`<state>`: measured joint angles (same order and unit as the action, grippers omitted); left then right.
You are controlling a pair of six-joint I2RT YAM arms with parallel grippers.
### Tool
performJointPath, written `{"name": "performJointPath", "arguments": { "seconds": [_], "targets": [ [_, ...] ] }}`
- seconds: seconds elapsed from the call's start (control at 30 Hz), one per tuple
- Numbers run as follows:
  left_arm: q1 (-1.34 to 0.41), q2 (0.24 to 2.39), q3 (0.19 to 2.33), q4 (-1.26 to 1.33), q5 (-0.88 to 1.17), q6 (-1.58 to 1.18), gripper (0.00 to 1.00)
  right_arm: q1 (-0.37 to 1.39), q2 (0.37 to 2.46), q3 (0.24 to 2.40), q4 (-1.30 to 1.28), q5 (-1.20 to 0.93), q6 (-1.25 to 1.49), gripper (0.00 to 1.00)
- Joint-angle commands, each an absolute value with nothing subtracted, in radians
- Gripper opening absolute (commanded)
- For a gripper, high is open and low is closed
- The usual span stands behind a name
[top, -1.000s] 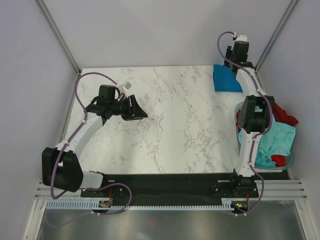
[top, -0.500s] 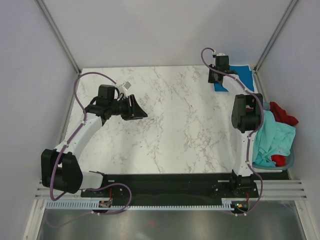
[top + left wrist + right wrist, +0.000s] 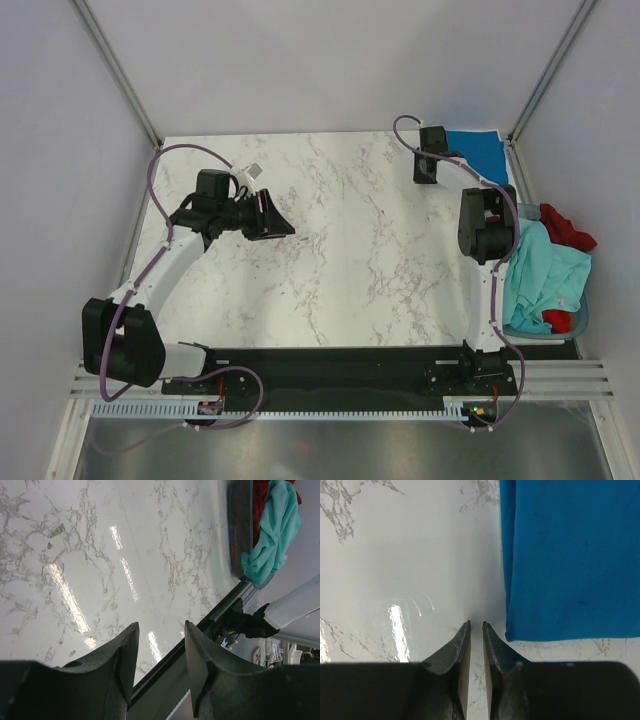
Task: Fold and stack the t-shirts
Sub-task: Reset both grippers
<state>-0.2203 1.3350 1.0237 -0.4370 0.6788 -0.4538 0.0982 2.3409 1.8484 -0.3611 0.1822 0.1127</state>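
Right end effector (image 3: 475, 625), nearly pressed together and empty, hovers just left of the blue shirt (image 3: 570, 555). Far right corner, folded flat.

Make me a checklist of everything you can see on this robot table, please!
Surface: glossy white marble table.
Job's things: blue t-shirt folded flat at the far right corner; mint-teal t-shirt and red t-shirt heaped in the basket.
Clutter: nothing seen.
Grippers: left gripper open, empty; right gripper almost shut, empty, beside the blue t-shirt.
Cables: purple cables looping along both arms.
Surroundings: pale walls, metal frame posts.
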Motion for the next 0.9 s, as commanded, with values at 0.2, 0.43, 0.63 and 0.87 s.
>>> {"name": "performJointPath", "arguments": {
  "seconds": [0.2, 0.43, 0.63, 0.87],
  "targets": [
    [-0.219, 1.299, 1.014, -0.417, 0.658, -0.413, 0.50, 0.100, 2.307, 1.806, -0.388, 0.345, 0.118, 0.22],
    [-0.219, 1.292, 1.008, -0.416, 0.644, -0.411, 0.50, 0.098, 2.296, 1.781, -0.376, 0.377, 0.110, 0.22],
    [-0.219, 1.295, 1.008, -0.416, 0.634, -0.410, 0.50, 0.100, 2.267, 1.772, -0.377, 0.357, 0.124, 0.22],
    [-0.219, 1.286, 1.052, -0.414, 0.632, -0.416, 0.50, 0.170, 2.080, 1.701, -0.460, 0.154, 0.202, 0.28]
  ]
}}
